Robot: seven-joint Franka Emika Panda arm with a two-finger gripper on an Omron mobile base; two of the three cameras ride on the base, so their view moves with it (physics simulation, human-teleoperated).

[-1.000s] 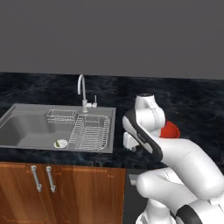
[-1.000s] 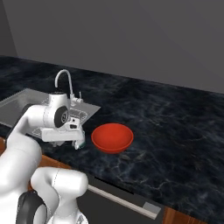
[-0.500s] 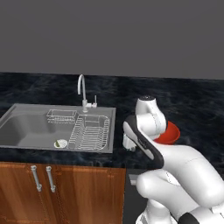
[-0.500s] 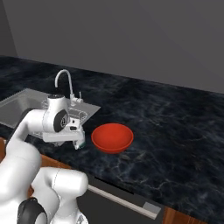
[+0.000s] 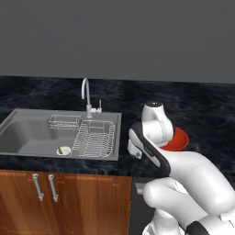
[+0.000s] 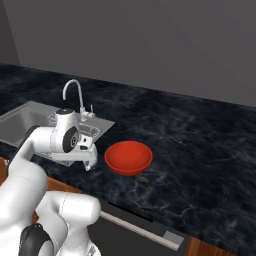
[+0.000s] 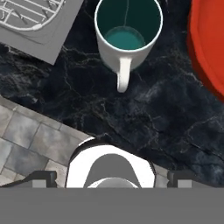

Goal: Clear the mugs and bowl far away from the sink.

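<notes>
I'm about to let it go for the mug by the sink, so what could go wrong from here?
1. The mug stands between the sink rim and the red bowl; the open gripper could knock either on the way down.
2. The mug's handle points toward the gripper, so a finger could land on it and tip or spin the mug.
3. The mug sits near the counter front edge; a nudge might push it off.

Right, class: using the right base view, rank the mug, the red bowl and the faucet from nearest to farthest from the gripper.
1. The mug, just ahead of the open gripper, on the counter at the sink's corner.
2. The red bowl, just to the gripper's right on the dark counter.
3. The faucet, behind the gripper at the back of the sink.
</notes>
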